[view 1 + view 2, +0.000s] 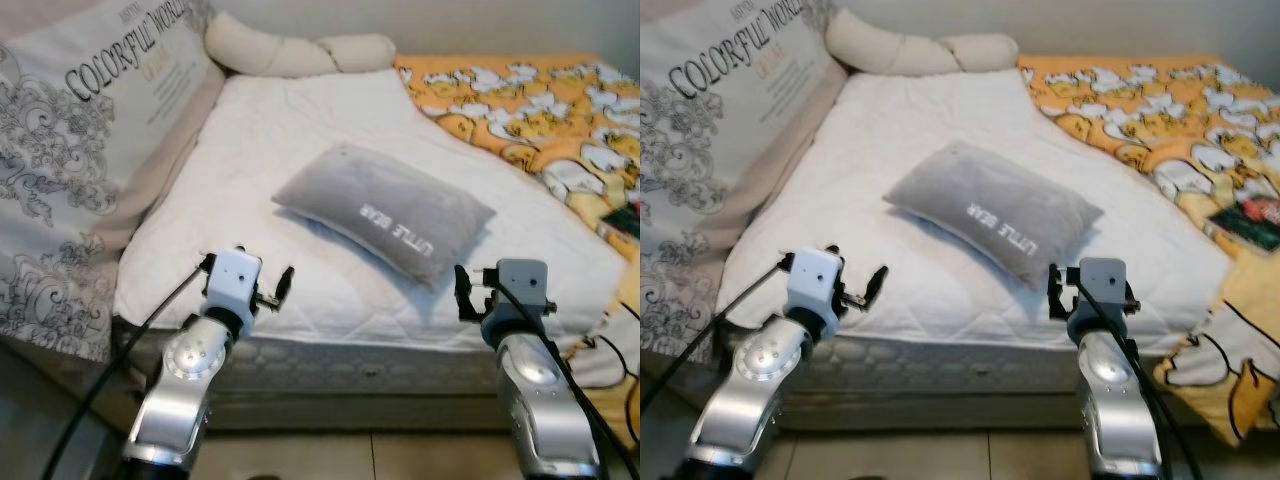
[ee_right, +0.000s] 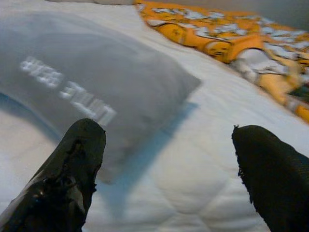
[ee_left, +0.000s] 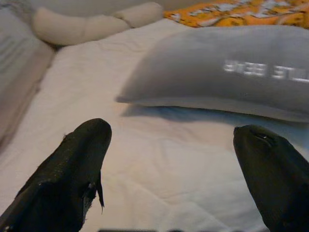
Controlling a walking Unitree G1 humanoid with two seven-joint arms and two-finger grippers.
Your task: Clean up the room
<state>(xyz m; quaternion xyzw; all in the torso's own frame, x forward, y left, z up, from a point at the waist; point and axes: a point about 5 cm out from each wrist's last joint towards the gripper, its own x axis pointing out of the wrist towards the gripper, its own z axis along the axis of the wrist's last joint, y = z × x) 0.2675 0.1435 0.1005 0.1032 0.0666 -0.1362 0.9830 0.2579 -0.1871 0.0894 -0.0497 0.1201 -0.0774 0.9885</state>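
Note:
A grey pillow with white lettering lies slanted in the middle of the white quilted mattress. My left gripper hovers over the bed's near edge, short of the pillow's left end, and its fingers are open with nothing between them. In the left wrist view the grey pillow lies just beyond the open left gripper. My right gripper is at the near edge by the pillow's right corner, also open and empty. The right wrist view has the pillow's corner ahead of the right gripper.
A large white patterned cushion leans along the left side. A cream bolster lies at the head. An orange duck-print blanket covers the right side, with a dark book on it. Black cables hang by both arms, over a tiled floor.

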